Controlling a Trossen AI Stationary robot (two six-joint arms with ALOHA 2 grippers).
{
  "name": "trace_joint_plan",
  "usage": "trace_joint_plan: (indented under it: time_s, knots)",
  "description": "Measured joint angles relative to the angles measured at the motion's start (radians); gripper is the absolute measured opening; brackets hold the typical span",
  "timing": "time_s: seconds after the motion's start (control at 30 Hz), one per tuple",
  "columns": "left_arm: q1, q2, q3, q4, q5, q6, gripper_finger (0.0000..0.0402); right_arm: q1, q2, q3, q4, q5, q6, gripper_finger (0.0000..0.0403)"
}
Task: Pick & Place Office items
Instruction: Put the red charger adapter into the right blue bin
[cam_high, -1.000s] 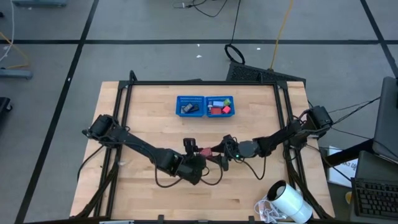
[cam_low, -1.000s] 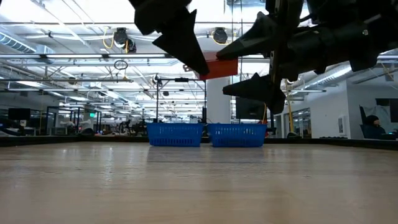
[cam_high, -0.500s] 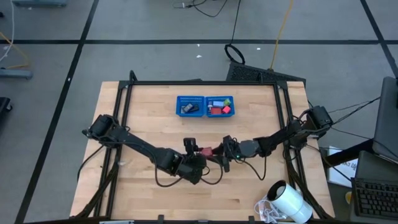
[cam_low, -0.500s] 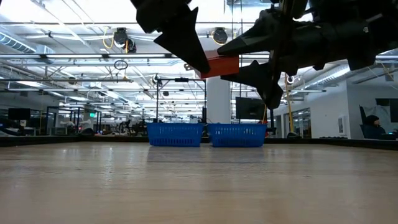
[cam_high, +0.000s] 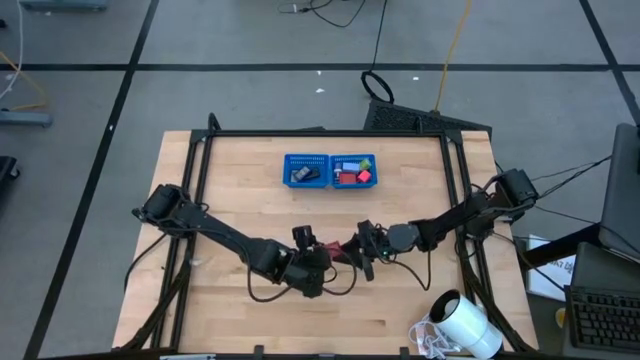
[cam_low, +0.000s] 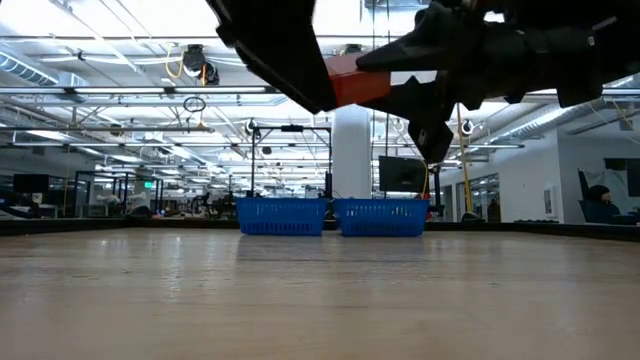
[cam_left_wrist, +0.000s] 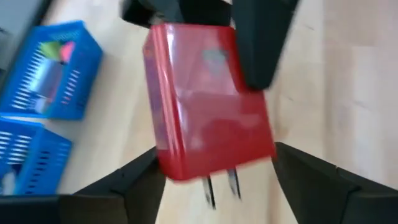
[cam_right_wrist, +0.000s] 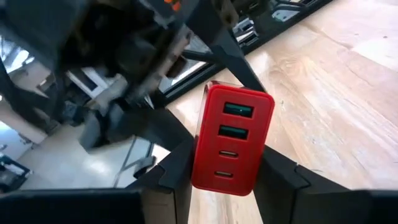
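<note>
Both my dark arms reach in low over the middle of the table, well above its surface, and meet there tip to tip. My right gripper (cam_right_wrist: 225, 180) is clamped, a finger (cam_right_wrist: 177, 171) pressed on either side of what it carries. My left gripper (cam_left_wrist: 214, 171) faces it from the left with its fingers (cam_left_wrist: 134, 177) spread wide, apparently touching nothing, though the blur leaves me unsure.

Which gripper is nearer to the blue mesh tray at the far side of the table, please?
Right, marginally. The right gripper, shut on the red charger, sits just below the tray's right compartment. The left gripper, open beside the charger, is slightly farther back.
</note>
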Motion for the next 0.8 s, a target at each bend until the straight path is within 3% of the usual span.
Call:
trace_joint_plan:
  time_s: [0.17,0.23,0.47,0.6,0.8]
  knots:
    - [-0.005,-0.065,0.000,-0.061,0.193,-0.015,0.0308,-0.003,-0.038,-0.033,-0.010,0.004,-0.013,0.0119]
    - [-0.022,-0.102,0.000,-0.055,0.221,-0.014,0.0313,-0.005,-0.063,-0.056,-0.010,0.012,-0.011,0.0119]
    - [-0.156,-0.251,-0.034,0.159,0.079,0.213,0.0311,-0.005,-0.155,-0.149,0.007,0.039,-0.010,0.0118]
    - [-0.188,-0.361,-0.188,0.363,0.069,0.276,0.0308,-0.004,-0.198,-0.203,0.042,0.063,-0.010,0.0118]
    - [-0.157,-0.535,-0.558,0.725,0.066,0.243,0.0316,-0.004,-0.223,-0.243,0.080,0.087,-0.009,0.0118]
